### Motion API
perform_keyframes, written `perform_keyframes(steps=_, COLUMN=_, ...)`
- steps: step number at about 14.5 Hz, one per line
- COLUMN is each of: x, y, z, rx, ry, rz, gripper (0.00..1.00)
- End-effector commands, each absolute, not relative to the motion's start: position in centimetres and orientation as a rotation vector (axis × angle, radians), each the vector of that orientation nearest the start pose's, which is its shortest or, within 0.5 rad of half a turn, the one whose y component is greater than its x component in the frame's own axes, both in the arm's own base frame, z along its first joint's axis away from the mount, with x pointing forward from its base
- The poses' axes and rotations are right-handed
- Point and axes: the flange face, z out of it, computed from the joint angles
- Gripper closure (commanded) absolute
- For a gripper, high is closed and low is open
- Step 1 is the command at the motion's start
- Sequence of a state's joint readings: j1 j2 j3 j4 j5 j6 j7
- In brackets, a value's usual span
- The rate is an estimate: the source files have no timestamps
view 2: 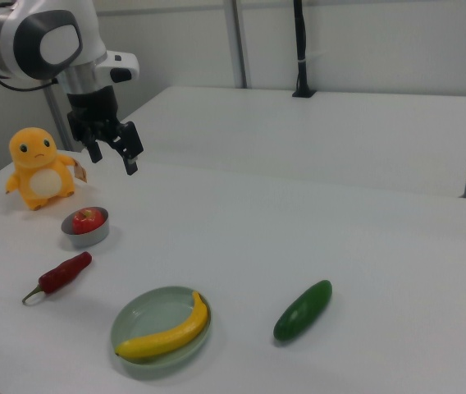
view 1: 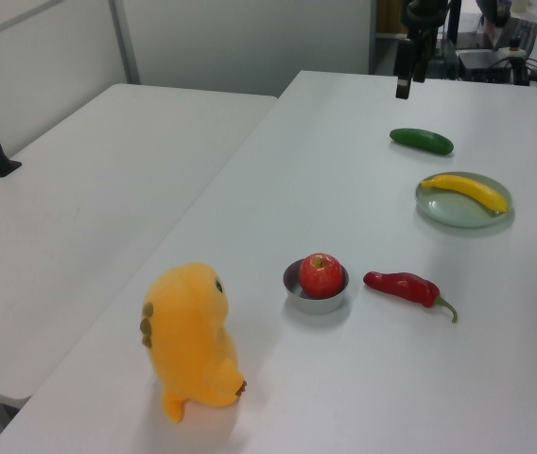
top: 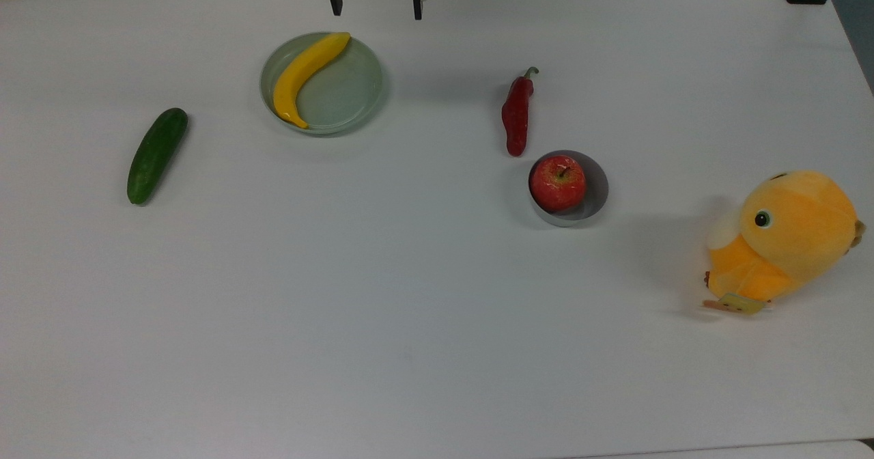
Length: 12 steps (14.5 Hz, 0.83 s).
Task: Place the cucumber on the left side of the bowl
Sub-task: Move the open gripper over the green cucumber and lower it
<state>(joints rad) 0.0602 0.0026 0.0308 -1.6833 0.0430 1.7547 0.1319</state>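
In the top view, the cucumber (top: 157,156) lies on the tabletop (top: 423,295) at nine o'clock, well apart from the bowl (top: 593,203) holding an apple (top: 558,182). The gripper (top: 376,8) hangs at twelve o'clock, fingers (top: 336,3) apart. No writing is legible.

Cucumber (top: 157,156): smooth, dark green, rounded at both ends. It lies flat on the white table (top: 410,295), bare surface all round it, nothing touching it. In the top view it sits at the far left, long axis tilted, upper end leaning toward the top view's right. In the right view (view 2: 303,309) it lies at lower right.

Bowl (top: 595,196): small, round, grey metal, upright on the table, rim level. A red apple (top: 558,182) sits inside, taking up most of the bowl toward the top view's left. In the left view (view 1: 297,288) the apple rises above the rim.

Cucumber and bowl are well apart, on opposite halves of the top view.
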Motion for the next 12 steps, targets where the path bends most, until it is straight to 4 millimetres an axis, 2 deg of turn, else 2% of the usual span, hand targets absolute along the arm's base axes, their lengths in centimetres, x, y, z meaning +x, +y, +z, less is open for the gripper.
perform_keyframes(steps=1, x=56.2, y=7.0, z=57.4, rx=-3.082, ry=0.025, rz=-0.056, gripper=0.0)
perform_keyframes(steps=4, x=56.1, y=6.1, z=54.9, rx=-3.104, ry=0.021, rz=0.034, gripper=0.0)
perform_keyframes(steps=6, x=56.1, y=5.4, z=54.4, rx=-3.121, ry=-0.025, rz=0.067, gripper=0.0)
perform_keyframes(steps=12, x=57.2, y=-1.7, z=53.1, rx=-3.17, ry=-0.039, rz=0.075, gripper=0.0)
